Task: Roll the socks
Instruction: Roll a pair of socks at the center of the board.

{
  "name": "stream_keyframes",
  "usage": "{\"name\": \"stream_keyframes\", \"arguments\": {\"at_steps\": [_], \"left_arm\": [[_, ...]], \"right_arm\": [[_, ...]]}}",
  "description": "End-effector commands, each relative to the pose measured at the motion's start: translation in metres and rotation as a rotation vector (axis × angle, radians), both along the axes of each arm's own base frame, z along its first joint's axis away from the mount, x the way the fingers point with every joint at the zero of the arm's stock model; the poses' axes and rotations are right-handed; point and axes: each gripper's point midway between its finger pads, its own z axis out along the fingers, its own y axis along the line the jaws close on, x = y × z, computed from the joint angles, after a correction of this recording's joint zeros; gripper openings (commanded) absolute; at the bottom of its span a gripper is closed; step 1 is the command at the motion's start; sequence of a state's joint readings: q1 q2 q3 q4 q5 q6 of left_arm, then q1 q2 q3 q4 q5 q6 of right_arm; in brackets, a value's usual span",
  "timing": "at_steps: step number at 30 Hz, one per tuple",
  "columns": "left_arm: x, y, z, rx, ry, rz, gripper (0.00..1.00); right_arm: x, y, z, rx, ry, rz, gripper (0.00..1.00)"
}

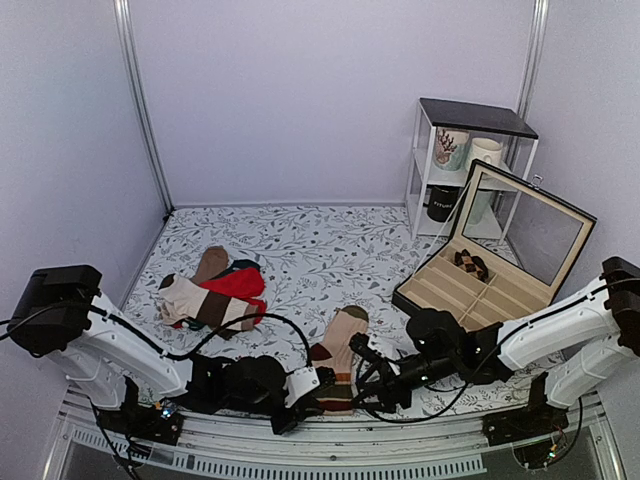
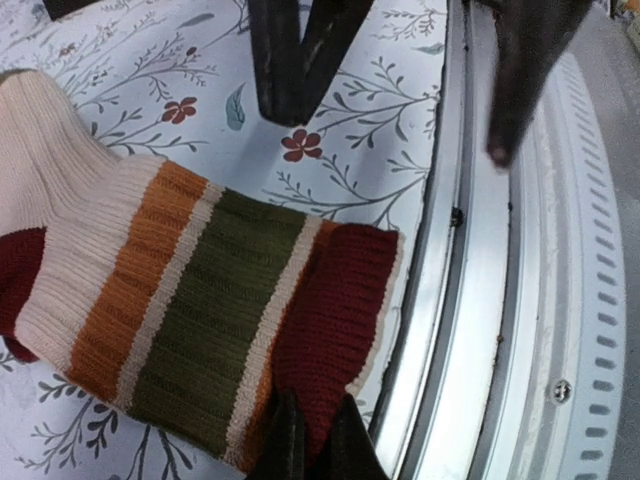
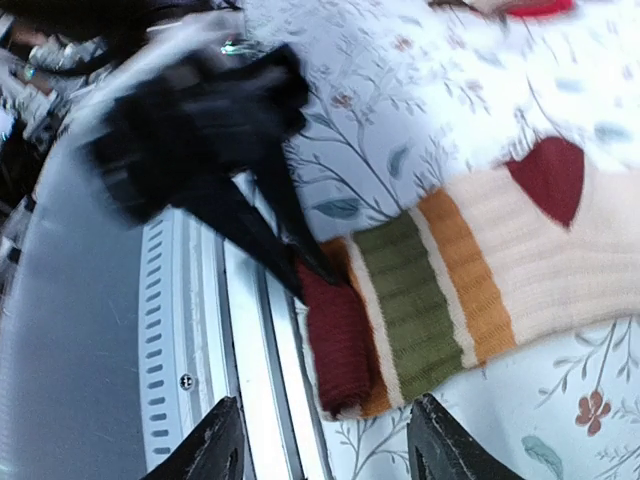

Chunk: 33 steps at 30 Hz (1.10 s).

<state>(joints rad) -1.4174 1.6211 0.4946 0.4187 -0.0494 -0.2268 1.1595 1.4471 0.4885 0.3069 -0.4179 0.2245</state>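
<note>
we see a table (image 1: pixel 320 235) covered in a grey-white cloth printed with leaves and small flowers. plain pale lilac walls (image 1: pixel 330 90) box it in, and a ribbed metal rail (image 2: pixel 500 300) runs along its near edge.

at the back right stands a white shelf (image 1: pixel 476 116) with a black top. it holds a patterned mug (image 1: pixel 451 148) and a white mug (image 1: pixel 487 152) on one level and a black mug (image 1: pixel 441 203) below. in front of it a compartmented case (image 1: pixel 515 295) lies with its glazed lid propped up. one rear compartment holds a small brown patterned item (image 1: pixel 470 263) that we cannot make out. on the left of the cloth a red sock (image 1: pixel 240 283) and a cream sock (image 1: pixel 195 300) with brown bands lie in a heap.

the socks (image 1: pixel 341 345) lie flat at the middle of the near edge, toe pointing away from the arms, with the striped leg and maroon cuff reaching the rail. the left gripper (image 2: pixel 315 435) is at that cuff, its fingers drawn close together and pinching the maroon edge. the right gripper (image 3: pixel 328 410) hangs just beside the cuff end, apart from the fabric. its fingers are spread wide and hold nothing, one over the cloth and one over the rail.
</note>
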Motion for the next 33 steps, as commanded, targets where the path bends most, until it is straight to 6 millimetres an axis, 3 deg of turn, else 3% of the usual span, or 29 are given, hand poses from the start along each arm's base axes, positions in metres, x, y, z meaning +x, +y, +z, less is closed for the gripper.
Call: {"name": "stream_keyframes", "arguments": {"at_steps": [1, 9, 19, 29, 31, 33], "left_arm": [[-0.012, 0.038, -0.047, 0.209, 0.178, 0.023, 0.00], [-0.012, 0.040, -0.054, 0.214, 0.222, 0.009, 0.00], [-0.010, 0.047, -0.057, 0.213, 0.240, 0.015, 0.00], [-0.005, 0.043, -0.049, 0.162, 0.227, 0.023, 0.01], [0.003, 0.039, -0.040, 0.138, 0.187, 0.046, 0.20], [0.013, 0.034, -0.025, 0.092, 0.121, 0.063, 0.27]], "right_arm": [[-0.005, 0.012, 0.025, 0.113, -0.338, 0.065, 0.58], [-0.023, 0.028, -0.001, 0.022, -0.521, 0.168, 0.58], [-0.018, 0.030, -0.038, -0.108, -0.577, 0.180, 0.55], [-0.019, 0.017, -0.073, -0.255, -0.478, 0.139, 0.11], [-0.020, 0.014, -0.076, -0.267, -0.444, 0.120, 0.06], [-0.023, 0.012, -0.077, -0.266, -0.405, 0.110, 0.05]]}}
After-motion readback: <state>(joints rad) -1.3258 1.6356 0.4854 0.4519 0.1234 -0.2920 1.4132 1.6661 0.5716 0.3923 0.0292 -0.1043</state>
